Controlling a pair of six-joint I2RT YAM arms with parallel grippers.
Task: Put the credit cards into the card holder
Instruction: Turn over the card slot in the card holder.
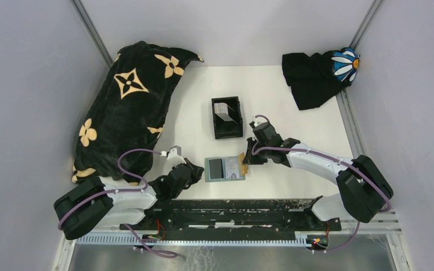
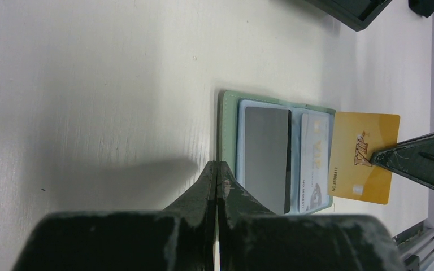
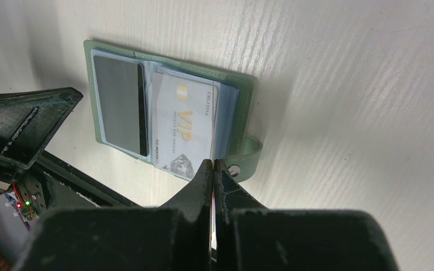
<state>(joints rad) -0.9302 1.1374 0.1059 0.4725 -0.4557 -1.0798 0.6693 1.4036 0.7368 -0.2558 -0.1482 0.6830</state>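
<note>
Card holder: green folding wallet with clear sleeves, lying open and flat on the worktop, near the middle of the near edge, between the two arms.
Left sleeve: holds a grey card.
Right sleeve: holds a whitish card printed "VIP".
Gold card: outside the sleeves, at the holder's right edge, one long side meeting that edge.
Right pincer: narrow, clamped on the gold card, which shows from its own camera only as a thin line between the fingers.
Left pincer: fingers pressed together, tips at the holder's left edge; whether they pinch the green cover cannot be told.
Black box: open-topped, just beyond the holder on the far side, with more cards lying in it.
Flowered blanket: bunched at the far left.
Daisy cloth: in the far right corner.
</note>
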